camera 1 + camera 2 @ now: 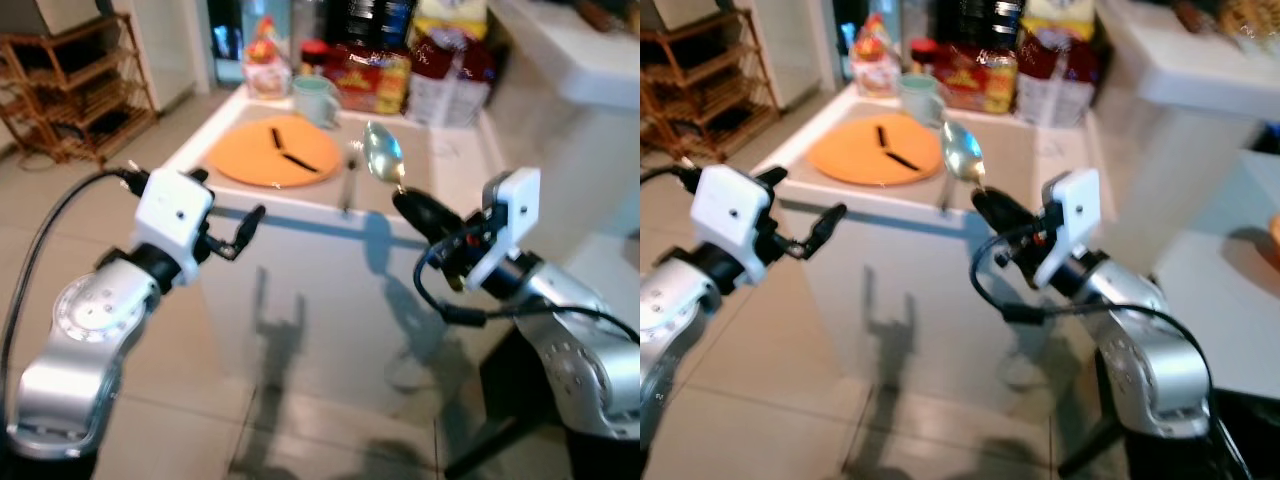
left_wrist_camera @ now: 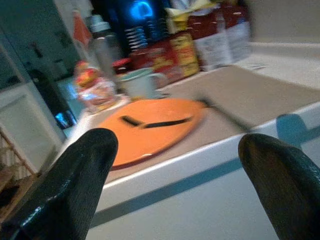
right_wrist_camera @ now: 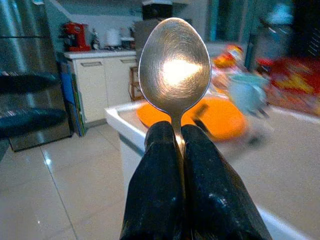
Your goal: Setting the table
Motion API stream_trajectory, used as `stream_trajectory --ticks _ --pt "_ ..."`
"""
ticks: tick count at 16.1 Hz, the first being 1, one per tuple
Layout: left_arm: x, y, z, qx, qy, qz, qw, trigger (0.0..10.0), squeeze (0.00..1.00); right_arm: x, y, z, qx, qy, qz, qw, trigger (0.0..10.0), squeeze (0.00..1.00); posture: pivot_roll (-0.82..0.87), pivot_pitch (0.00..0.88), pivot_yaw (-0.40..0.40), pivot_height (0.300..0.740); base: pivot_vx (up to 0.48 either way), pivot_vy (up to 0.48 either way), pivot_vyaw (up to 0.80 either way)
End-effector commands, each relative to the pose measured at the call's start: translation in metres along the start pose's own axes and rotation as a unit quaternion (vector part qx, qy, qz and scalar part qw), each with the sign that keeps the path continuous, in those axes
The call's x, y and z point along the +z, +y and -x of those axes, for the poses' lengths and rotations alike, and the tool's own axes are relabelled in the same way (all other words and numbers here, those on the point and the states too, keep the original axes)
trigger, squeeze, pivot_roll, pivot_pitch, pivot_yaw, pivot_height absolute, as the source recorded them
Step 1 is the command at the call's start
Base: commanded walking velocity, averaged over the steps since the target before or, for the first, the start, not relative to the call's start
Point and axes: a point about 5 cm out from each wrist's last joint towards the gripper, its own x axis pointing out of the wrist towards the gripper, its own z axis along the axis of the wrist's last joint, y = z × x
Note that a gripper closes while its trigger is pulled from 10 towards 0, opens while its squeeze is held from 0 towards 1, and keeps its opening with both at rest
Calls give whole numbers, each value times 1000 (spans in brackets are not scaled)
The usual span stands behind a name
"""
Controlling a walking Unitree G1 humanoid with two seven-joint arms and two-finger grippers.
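Your right tool (image 1: pixel 408 203) is clenched on the spoon (image 3: pixel 174 65), holding it upright at the near edge of the tabletop (image 1: pixel 455 165), just right of the orange plate (image 1: pixel 256 155). Your left tool (image 1: pixel 248 222) hangs released in front of that edge, below the plate. A cup (image 1: pixel 314 98) stands behind the plate.

**Silver arms, white wrist boxes, black fingers**

Both arms silver with round ribbed joint housings. White boxy wrist modules, black cables looping off each. Left gripper (image 1: pixel 240 232) and right gripper (image 1: pixel 415 205): long glossy black rounded fingers (image 2: pixel 75 175), slightly scuffed.
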Motion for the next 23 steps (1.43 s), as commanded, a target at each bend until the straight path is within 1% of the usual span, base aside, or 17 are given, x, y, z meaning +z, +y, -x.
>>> stream_trajectory --ticks 1,2,7,10,11,12,14,16,18,20,21,22,23 --pt "4 -1 -2 -1 -8 -8 1000 10000 0 4 -1 1 -3 -12 9 1000 10000 0 59 2 -9 740 0 -480 0" --pt "2 -1 -3 -1 -5 -9 1000 10000 0 3 -1 2 -5 -10 1 1000 10000 0 60 1 -11 740 0 -480 0" --pt "3 1 -5 12 -7 -10 1000 10000 0 0 -4 3 -11 2 2 1000 10000 0 55 7 -10 740 0 -480 0" --pt "3 1 -6 16 -8 -11 1000 10000 0 -4 -8 4 -28 18 -1 999 10000 0 56 9 -12 740 0 -480 0" --pt "2 2 -8 26 -6 -14 1000 10000 0 -6 -15 3 -57 25 -2 998 10000 0 55 9 -11 740 0 -480 0" --pt "2 2 -8 26 -6 -14 1000 10000 0 -6 -15 3 -57 25 -2 998 10000 0 55 9 -11 740 0 -480 0" --pt "0 4 -12 46 -1 -16 999 10000 0 -10 -22 3 -88 37 -1 995 10000 0 53 10 -9 740 0 -480 0" --pt "-1 6 -12 52 2 -19 998 10000 0 -14 -27 4 -112 55 -1 992 10000 0 52 12 -7 740 0 -480 0" --pt "-2 8 -12 61 5 -21 998 10000 0 -17 -34 4 -150 63 -20 986 10000 0 52 15 -6 740 0 -480 0" --pt "-2 10 -13 67 5 -24 997 10000 0 -17 -38 3 -172 60 -27 983 10000 0 51 17 -5 740 0 -480 0" --pt "-2 10 -13 70 6 -25 997 10000 0 -17 -41 1 -191 56 -30 979 10000 0 51 17 -5 740 0 -480 0" --pt "-3 10 -15 74 9 -27 997 10000 0 -17 -48 -2 -225 49 -41 972 10000 0 52 18 -4 740 0 -480 0" --pt "-3 10 -16 75 9 -28 997 10000 0 -17 -49 -2 -231 46 -42 971 10000 0 52 18 -4 740 0 -480 0"
